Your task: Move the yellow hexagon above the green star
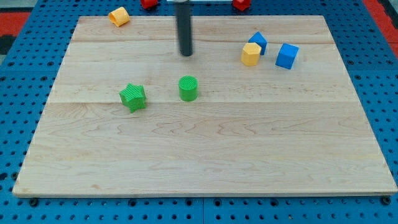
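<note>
The yellow hexagon sits at the upper right of the wooden board, touching a blue block behind it. The green star lies left of centre. My tip is at the upper middle, about a hundred pixels to the left of the yellow hexagon and up and to the right of the green star. It touches no block.
A green cylinder stands just below my tip, right of the star. A blue cube sits right of the hexagon. A yellow block lies at the top left edge. Red blocks show at the top edge.
</note>
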{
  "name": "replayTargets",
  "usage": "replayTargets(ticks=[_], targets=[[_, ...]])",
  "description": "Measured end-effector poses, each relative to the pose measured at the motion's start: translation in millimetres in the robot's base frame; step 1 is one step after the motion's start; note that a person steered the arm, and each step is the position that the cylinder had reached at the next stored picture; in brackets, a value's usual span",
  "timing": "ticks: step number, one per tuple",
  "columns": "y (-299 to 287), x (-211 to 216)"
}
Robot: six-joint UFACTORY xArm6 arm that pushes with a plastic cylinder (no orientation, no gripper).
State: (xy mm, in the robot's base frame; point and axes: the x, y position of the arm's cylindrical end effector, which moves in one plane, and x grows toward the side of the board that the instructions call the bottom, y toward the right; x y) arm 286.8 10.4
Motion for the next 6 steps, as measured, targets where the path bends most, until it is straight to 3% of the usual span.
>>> replayTargets(ticks=[1,2,4,5,6], targets=[[81,-70],[143,-38],[23,110],[40,118],[127,119]])
